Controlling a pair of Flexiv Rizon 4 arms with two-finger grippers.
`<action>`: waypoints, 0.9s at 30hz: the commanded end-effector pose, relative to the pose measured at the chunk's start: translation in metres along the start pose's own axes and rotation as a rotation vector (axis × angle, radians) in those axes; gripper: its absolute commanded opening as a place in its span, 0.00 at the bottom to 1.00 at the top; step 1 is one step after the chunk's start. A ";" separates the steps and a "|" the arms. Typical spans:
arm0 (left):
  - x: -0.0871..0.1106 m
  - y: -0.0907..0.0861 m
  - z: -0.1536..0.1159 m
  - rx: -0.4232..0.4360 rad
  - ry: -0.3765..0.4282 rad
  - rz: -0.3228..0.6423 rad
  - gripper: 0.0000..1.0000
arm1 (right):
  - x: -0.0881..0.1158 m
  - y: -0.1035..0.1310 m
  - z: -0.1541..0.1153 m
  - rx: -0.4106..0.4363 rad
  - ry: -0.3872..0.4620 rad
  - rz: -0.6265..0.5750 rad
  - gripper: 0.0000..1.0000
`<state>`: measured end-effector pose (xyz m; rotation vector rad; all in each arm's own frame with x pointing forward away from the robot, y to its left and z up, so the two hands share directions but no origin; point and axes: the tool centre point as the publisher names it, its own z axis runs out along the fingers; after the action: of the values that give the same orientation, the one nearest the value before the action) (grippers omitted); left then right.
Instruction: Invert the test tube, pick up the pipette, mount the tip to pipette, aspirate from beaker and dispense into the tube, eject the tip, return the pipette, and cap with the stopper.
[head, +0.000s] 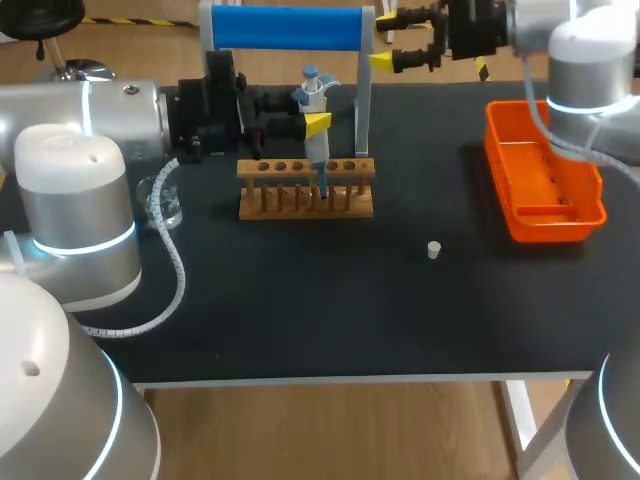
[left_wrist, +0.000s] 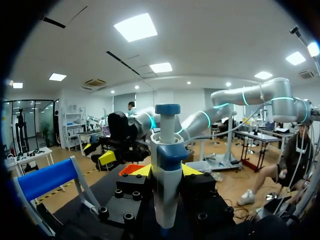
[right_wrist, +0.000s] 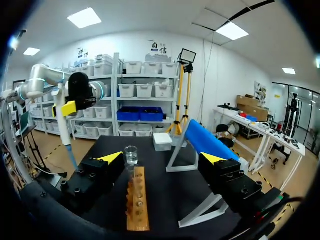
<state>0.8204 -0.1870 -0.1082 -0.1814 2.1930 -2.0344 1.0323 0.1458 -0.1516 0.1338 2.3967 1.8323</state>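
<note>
Over the wooden rack near the back of the black worktop, my left claw has its two yellow-tipped fingers closed on the pipette from both sides. I hold the pipette upright, blue plunger on top. Its blue tip hangs high in the air toward the rack's front side, right of the middle. I cannot make out the test tube itself from above. In my left wrist view the pipette stands squarely inside the left claw, with a yellow tip close on each side of its white body.

My right claw hangs at the back edge of the worktop, just beside the upright of the blue-barred stand. Its fingers are spread wide and hold nothing. In the right wrist view the right claw looks along the rack, with the beaker beyond the rack's far end and the stand to one side.

From above, the glass beaker sits on the worktop left of the rack, close to my left arm. The small pale stopper lies by itself on the worktop, in front of and to the right of the rack and well apart from both claws. An orange tray stands at the right side, under my right arm.
</note>
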 end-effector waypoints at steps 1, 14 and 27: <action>0.001 0.000 -0.001 0.004 -0.003 0.001 0.00 | -0.012 0.003 0.018 0.041 -0.009 0.002 1.00; 0.001 0.000 -0.001 0.004 -0.003 0.001 0.00 | -0.023 -0.001 0.031 0.119 -0.089 -0.004 1.00; 0.001 0.000 -0.001 0.004 -0.003 0.001 0.00 | -0.034 -0.011 0.039 0.185 -0.141 -0.033 1.00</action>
<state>0.8203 -0.1870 -0.1082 -0.1814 2.1930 -2.0344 1.0671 0.1716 -0.1685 0.2260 2.4441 1.5379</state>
